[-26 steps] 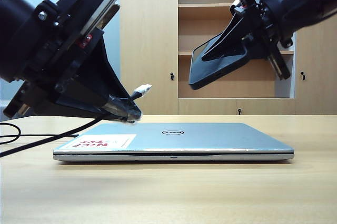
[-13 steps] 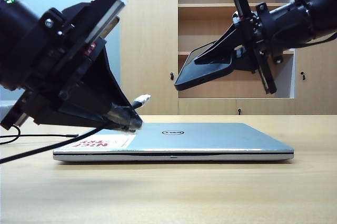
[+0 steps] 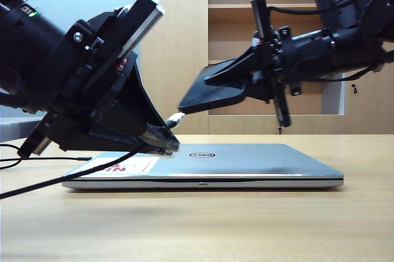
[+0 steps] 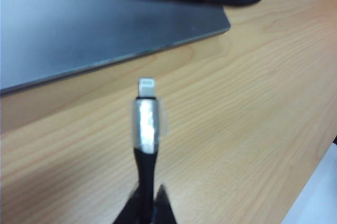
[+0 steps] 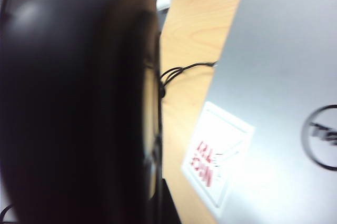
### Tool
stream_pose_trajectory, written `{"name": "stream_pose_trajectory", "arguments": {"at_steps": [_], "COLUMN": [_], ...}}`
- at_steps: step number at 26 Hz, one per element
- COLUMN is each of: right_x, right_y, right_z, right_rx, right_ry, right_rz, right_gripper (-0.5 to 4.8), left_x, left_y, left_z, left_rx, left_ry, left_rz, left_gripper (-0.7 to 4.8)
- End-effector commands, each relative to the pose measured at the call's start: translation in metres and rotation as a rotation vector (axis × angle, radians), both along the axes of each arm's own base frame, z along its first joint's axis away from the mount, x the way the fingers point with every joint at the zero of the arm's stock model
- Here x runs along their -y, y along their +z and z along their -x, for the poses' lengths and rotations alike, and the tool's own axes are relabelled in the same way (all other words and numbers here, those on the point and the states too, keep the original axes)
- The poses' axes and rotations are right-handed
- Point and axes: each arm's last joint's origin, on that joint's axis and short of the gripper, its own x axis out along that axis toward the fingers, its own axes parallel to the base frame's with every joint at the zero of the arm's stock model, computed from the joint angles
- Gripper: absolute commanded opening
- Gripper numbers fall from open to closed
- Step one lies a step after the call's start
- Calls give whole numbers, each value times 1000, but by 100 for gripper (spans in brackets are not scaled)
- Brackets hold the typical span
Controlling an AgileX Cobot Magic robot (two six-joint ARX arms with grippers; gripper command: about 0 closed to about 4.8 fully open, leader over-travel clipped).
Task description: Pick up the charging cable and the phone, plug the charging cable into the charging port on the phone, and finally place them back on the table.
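Left gripper: positioned at the 9 o'clock side of the exterior view, just above the near-left corner of the closed silver laptop; fingers are pressed together on the charging cable just behind its silver plug, which is pointed up toward 1 o'clock. The black cord is seen trailing off toward 8 o'clock across the table. Right gripper: held at the 2 o'clock side of the exterior view, well above the laptop lid; fingers are clamped on the phone, which is carried nearly level with its free short edge aimed toward 8 o'clock, near the plug but apart from it. Charging port: cannot be made out. A red-and-white sticker is borne on the laptop lid.
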Motion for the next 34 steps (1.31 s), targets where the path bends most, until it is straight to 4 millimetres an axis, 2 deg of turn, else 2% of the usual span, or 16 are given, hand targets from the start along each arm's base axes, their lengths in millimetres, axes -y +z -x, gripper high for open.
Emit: {"name": "stream_pose_trajectory", "arguments": {"at_steps": [1, 19, 26, 34], "right_x": [-10, -13, -22, -20], "right_y": [7, 0, -3, -9], "right_z": [-1, -2, 2, 5], "right_rx": [33, -25, -55, -71], "right_ry": [31, 30, 48, 27], "right_rz": [-70, -83, -70, -59], "right_gripper": [-5, -5, -6, -6], "left_x": [1, 1, 1, 1], "left_y": [2, 2, 2, 2], "left_z": [0, 0, 0, 0], "left_rx": [8, -19, -23, -39], "left_ry": [-3, 16, 19, 31], "left_rz": [17, 33, 35, 46], "left_gripper": [-6, -6, -6, -6]}}
